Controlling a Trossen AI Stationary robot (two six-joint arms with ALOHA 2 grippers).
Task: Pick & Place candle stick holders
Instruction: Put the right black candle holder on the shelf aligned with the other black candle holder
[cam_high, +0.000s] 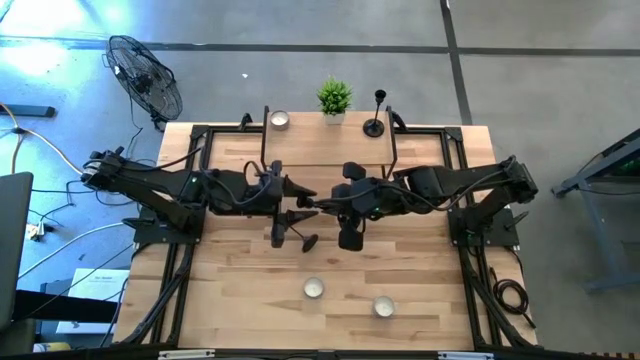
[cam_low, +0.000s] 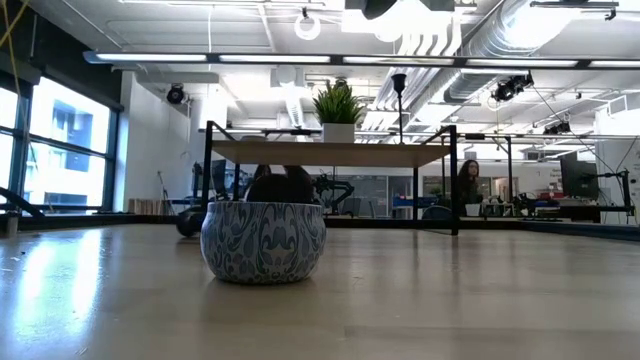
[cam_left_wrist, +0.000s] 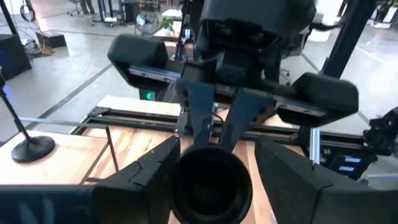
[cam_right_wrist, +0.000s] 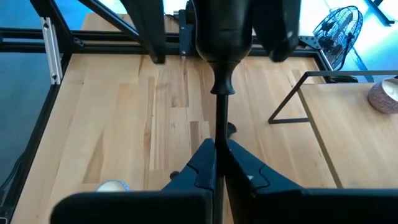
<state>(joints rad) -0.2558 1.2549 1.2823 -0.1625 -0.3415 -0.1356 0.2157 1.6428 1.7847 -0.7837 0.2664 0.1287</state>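
- Passing one candlestick (cam_right_wrist: 219, 115) from claw to claw looks like the step in hand. It hangs level in the air over the middle of the table (cam_high: 240, 290), between the two arms.
- The right gripper (cam_right_wrist: 217, 149) is pinched tight on its thin stem.
- The left gripper (cam_left_wrist: 214, 155) flanks its round cup with the fingers (cam_left_wrist: 149, 177) spread and a gap showing on each side, so I judge it is letting go.
- Done: a second candlestick (cam_high: 375, 122) stands upright on the raised shelf (cam_high: 300, 150), beside the green plant (cam_high: 334, 97).
- Left: setting down the held one, most likely on that shelf.
- A dark shape (cam_high: 300, 238) lies on the table under the claws. It may be a third candlestick or only a shadow; I cannot tell.
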